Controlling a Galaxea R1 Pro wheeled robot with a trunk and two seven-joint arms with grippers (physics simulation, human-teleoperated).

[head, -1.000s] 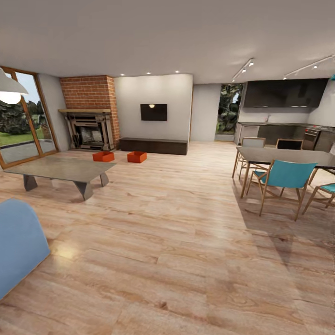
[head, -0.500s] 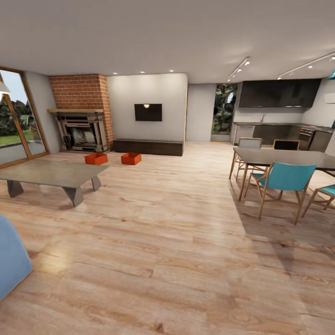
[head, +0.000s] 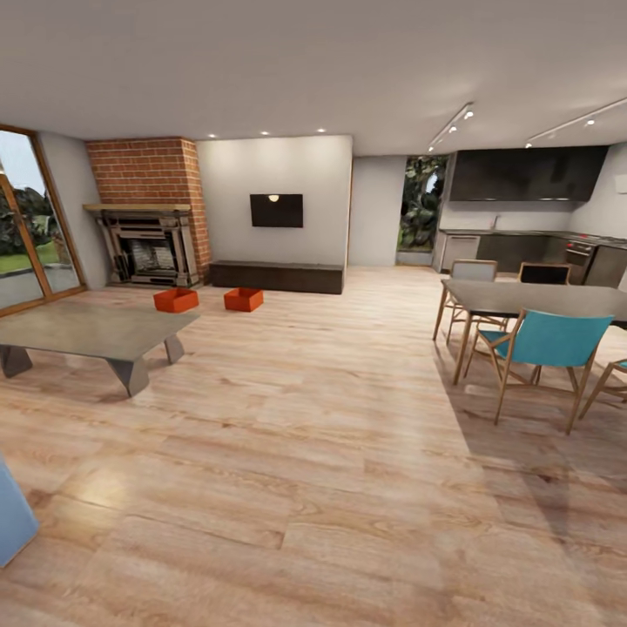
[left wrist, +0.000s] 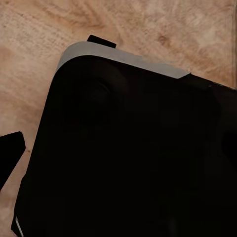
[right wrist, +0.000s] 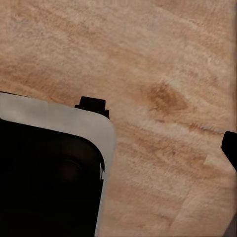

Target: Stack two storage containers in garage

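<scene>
We face the two storage containers (head: pixel 176 300) (head: pixel 243 300), side by side on the living room planks before the fireplace (head: pixel 146 246), awaiting pickup; whether either pincer is clenched, we cannot tell

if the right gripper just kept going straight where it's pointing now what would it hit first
Probably the light wood-plank floor: the right wrist view looks along the gripper onto bare planks, beside the robot's dark base. Depth is unclear, and how the jaws stand cannot be told.
</scene>
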